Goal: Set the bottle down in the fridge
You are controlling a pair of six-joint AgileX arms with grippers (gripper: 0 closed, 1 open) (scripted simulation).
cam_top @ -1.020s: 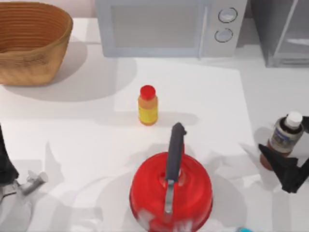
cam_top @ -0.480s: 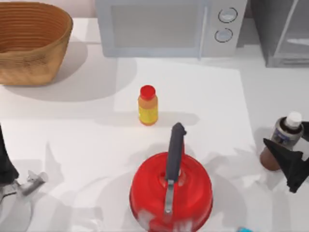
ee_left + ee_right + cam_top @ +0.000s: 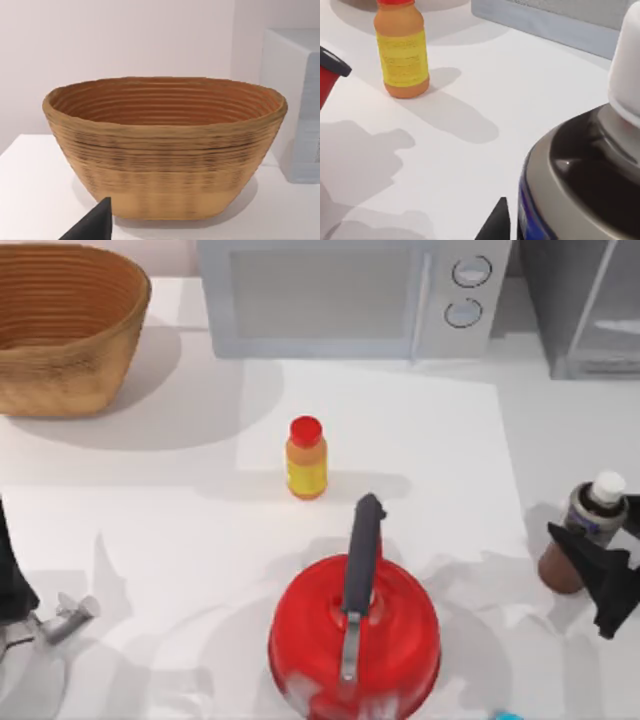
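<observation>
Top view, bottle (image 3: 588,530): stands upright near the table's (image 3: 150,530) right edge, white cap up, well in front of the fridge (image 3: 585,305)
Top view, right gripper (image 3: 615,565): dark fingers around the bottle's body at the label; I cannot tell if they press it
Top view, left gripper (image 3: 60,618): parked at the front left corner; finger state cannot be told
Top view, others: kettle (image 3: 355,635) at front centre, orange bottle (image 3: 306,458) behind it, microwave (image 3: 345,295) at the back, basket (image 3: 65,325) at back left
Left wrist view: basket (image 3: 165,150) ahead on the table, a dark fingertip (image 3: 92,225) in front of it
Right wrist view: bottle (image 3: 590,165) very close, one dark fingertip (image 3: 496,222) just beside its label; orange bottle (image 3: 402,47) farther off
</observation>
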